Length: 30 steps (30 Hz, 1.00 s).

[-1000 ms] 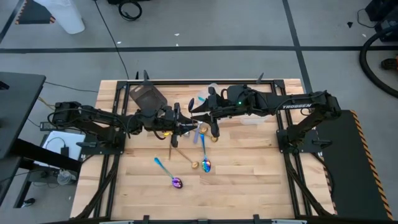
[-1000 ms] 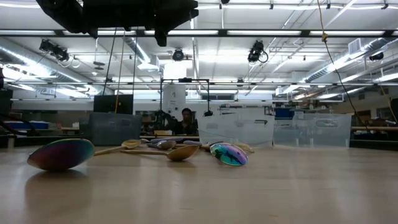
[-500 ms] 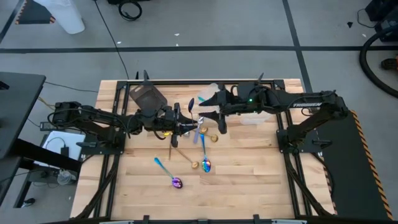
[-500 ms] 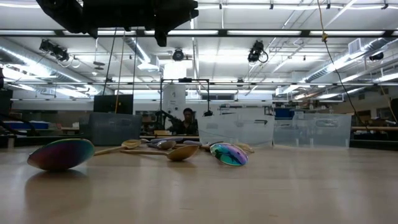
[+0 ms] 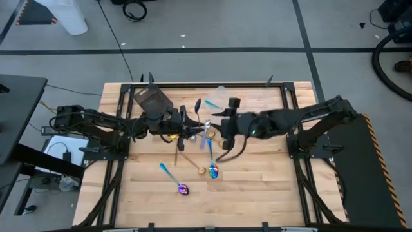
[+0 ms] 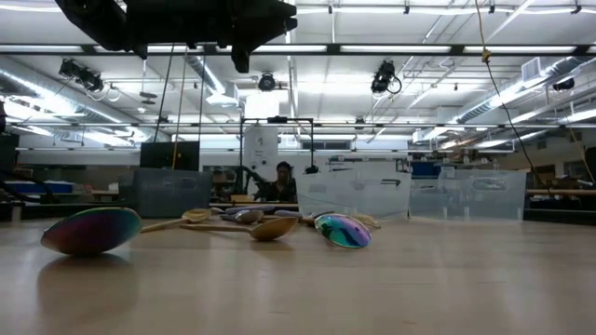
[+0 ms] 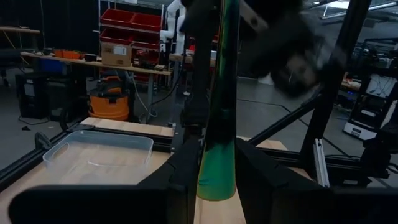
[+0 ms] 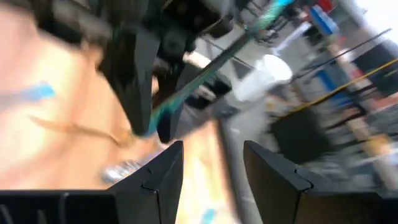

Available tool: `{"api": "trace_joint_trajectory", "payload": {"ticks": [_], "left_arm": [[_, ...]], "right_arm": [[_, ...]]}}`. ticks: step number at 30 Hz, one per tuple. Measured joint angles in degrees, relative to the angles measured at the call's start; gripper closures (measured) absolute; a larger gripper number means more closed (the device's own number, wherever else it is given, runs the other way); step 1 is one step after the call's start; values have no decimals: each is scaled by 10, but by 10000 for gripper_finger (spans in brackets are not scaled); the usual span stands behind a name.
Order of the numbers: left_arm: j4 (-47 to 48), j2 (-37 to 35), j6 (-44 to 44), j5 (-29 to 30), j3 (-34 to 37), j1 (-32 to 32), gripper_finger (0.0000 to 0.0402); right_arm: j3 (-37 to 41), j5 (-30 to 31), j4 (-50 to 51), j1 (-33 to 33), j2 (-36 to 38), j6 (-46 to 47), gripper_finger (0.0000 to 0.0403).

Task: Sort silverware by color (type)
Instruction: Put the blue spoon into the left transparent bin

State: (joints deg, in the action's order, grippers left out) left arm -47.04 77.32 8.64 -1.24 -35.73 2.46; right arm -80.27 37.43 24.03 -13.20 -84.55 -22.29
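A teal-handled spoon [image 7: 216, 155] stands pinched between the left gripper's [image 5: 188, 124] fingers, mid-frame in the high view; its bowl end is blurry. More spoons [image 5: 210, 169] lie lower on the table [image 5: 257, 180]. The right gripper [image 5: 222, 131] sits just beside, fingers spread and empty.

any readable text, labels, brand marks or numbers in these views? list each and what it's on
No text can be read in any view.
White label on the brown cardboard box on the far shelf, left wrist view: too small to read.
Slim teal metal spoon handle held in the left end effector: no marking visible.
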Motion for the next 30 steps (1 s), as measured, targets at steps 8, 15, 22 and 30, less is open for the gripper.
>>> {"api": "trace_joint_trajectory", "payload": {"ticks": [8, 15, 22, 30], "left_arm": [[4, 0, 33, 0, 0, 0, 312], [21, 0, 62, 0, 0, 0, 312], [24, 0, 138, -16, 0, 0, 312], [54, 0, 184, -41, 0, 0, 312]], "right_arm": [[0, 140, -8, -31, -62, -266, 227], [0, 229, -62, -46, -94, -452, 241], [0, 255, -130, -72, -100, -598, 259], [0, 213, -150, -74, -99, -693, 261]]}}
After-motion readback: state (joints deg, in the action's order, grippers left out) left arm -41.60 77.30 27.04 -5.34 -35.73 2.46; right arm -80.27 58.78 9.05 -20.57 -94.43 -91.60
